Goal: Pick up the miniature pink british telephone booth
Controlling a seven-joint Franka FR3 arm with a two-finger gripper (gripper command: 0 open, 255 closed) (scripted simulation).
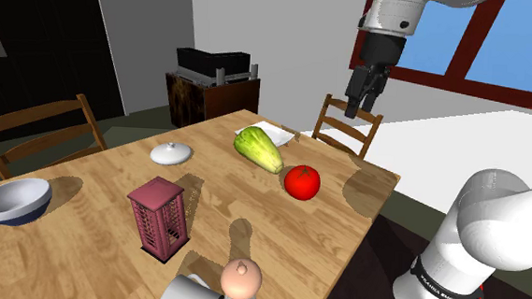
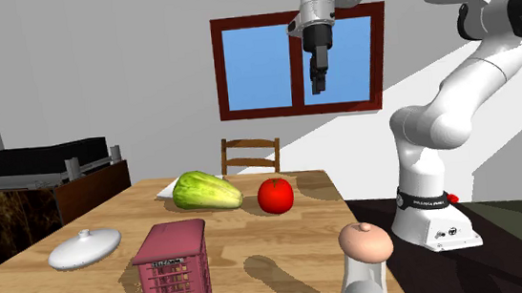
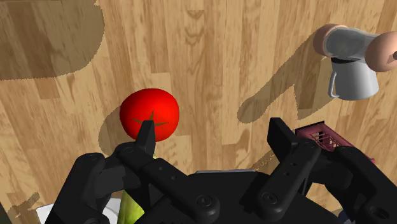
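The pink telephone booth [image 1: 160, 218] stands upright on the wooden table [image 1: 81, 246], toward the front edge in the shoulder view. The second exterior view has the booth [image 2: 175, 272] near its bottom edge. My black gripper [image 1: 360, 105] hangs high in the air over the table's far end, well above and away from the booth. Against the window it shows as the gripper [image 2: 317, 82] pointing down. Its fingers stand apart around nothing in the wrist view, so the gripper [image 3: 212, 130] is open. A corner of the booth [image 3: 321, 137] peeks out behind one finger.
A red tomato [image 1: 302, 181] and a green leafy vegetable [image 1: 259, 147] lie below the gripper. A white lid [image 1: 171, 153], a blue-white bowl [image 1: 12, 200] and a grey shaker with a pink knob [image 1: 232, 287] also sit on the table. Chairs [image 1: 348, 128] stand at two sides.
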